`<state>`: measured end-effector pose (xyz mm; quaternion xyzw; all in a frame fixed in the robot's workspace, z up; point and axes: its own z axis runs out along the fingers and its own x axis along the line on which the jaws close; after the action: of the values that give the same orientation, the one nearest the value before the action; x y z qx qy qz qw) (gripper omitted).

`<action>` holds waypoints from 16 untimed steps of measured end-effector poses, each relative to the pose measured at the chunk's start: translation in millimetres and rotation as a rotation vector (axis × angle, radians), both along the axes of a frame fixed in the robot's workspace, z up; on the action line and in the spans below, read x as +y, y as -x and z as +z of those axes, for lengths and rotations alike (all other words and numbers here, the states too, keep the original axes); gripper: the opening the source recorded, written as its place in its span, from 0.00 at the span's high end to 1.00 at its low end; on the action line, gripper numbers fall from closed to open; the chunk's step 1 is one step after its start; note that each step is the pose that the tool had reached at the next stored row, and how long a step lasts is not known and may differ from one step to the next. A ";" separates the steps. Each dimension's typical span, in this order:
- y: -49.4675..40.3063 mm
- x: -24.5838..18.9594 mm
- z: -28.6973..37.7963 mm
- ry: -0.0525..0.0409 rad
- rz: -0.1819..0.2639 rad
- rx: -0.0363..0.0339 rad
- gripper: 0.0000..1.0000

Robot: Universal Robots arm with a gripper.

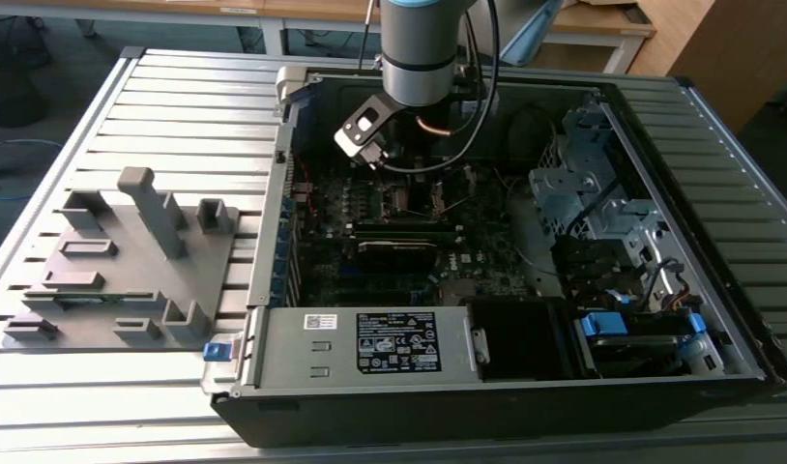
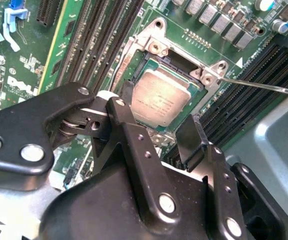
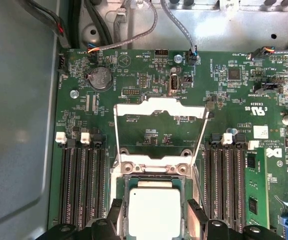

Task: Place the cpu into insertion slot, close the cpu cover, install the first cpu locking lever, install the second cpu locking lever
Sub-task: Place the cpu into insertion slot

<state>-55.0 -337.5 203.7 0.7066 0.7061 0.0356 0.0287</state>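
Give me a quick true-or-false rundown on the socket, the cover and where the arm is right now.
1. The cpu sits in the insertion slot. True.
2. The cpu cover is shut over the chip. False: it stands open, hinged back off the socket, and the chip's metal top is bare.
3. The pincer hovers over the grey fixture plate. False: it is inside the computer case, right at the cpu.
4. The grey fixture plate lies to the exterior view's left of the computer case. True.
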 end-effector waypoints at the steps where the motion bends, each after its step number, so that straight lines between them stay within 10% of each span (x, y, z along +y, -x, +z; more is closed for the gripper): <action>1: 0.0 0.0 0.1 0.0002 0.000 0.0001 0.39; 16: 0.0 0.0 1.0 0.0003 0.000 0.0002 0.82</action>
<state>-55.0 -337.6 204.7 0.7066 0.7061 0.0354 0.0288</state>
